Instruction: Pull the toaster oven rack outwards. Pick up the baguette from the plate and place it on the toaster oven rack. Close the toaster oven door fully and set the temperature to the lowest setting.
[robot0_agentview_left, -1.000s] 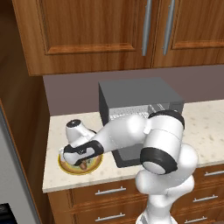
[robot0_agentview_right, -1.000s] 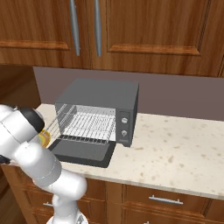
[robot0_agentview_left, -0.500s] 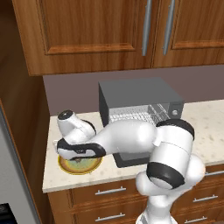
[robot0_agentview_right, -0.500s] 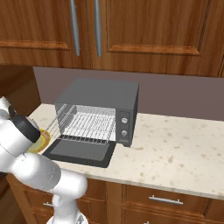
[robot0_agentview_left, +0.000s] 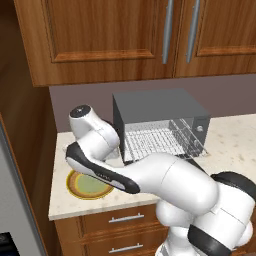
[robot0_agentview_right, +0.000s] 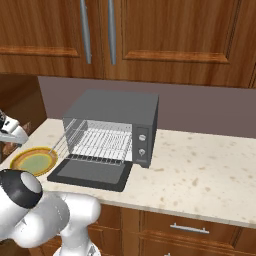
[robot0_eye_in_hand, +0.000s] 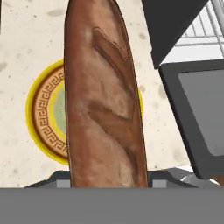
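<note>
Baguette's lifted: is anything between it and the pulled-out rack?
Nothing visible blocks the way. The baguette is held in the gripper above the plate; the toaster oven door lies open and flat, and the toaster oven rack is bare.
</note>
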